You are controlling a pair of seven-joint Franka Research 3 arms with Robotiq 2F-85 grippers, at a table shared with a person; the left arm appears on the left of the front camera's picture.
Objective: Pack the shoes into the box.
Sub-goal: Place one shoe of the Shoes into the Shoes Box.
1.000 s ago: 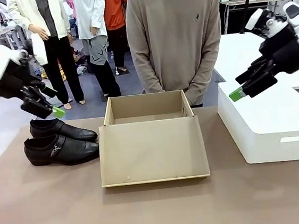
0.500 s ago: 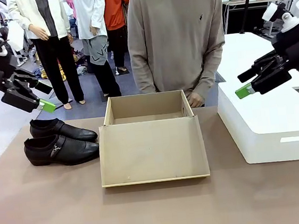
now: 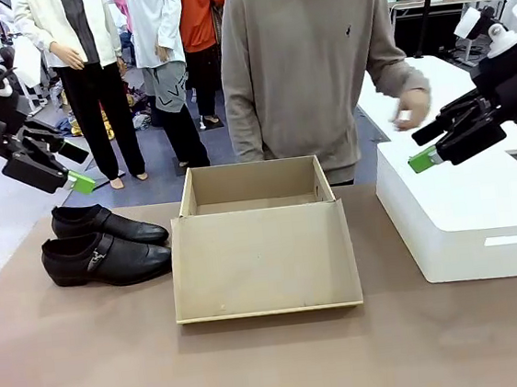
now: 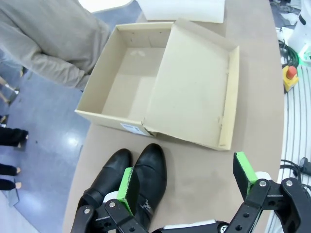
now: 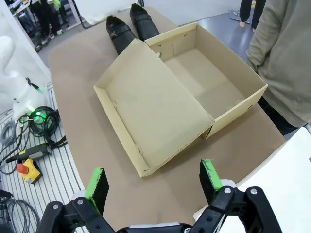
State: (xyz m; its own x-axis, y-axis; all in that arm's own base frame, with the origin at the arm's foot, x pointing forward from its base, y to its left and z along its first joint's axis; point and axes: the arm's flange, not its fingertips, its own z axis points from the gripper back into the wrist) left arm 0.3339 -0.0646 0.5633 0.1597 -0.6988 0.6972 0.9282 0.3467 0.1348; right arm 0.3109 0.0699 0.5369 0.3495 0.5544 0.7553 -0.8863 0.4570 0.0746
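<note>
Fingers (image 4: 127, 189) of the left gripper (image 4: 186, 182) are spread wide with nothing between their green pads, and the right gripper (image 5: 154, 183) is likewise held wide open and empty. In the front view the left gripper (image 3: 78, 168) is seen in the air above the shoes (image 3: 107, 246), and the right gripper (image 3: 425, 145) over the white plastic box (image 3: 469, 217).

The box (image 3: 187, 193) of plain tan cardboard is placed at the middle of the table (image 3: 258, 369). Bare cardboard is shown on its floor and walls, and nothing is held in it. Its hinged lid (image 3: 264, 262) is folded open from the box's top edge, a shallow tray with low rims, towards the robot's side.

The shoes are set side by side on the table just left of the box, outside it. Glossy black leather, rounded toes and a strap with a small metal buckle are seen.

From the left wrist view a small white label (image 4: 129, 127) is made out on the box's short wall facing the shoes (image 4: 146, 167). From the right wrist view the box (image 5: 252, 97) is shown from its other side, with the shoes (image 5: 126, 26) beyond it. A person's hand (image 3: 407, 109), blurred, is held above the white plastic box.
</note>
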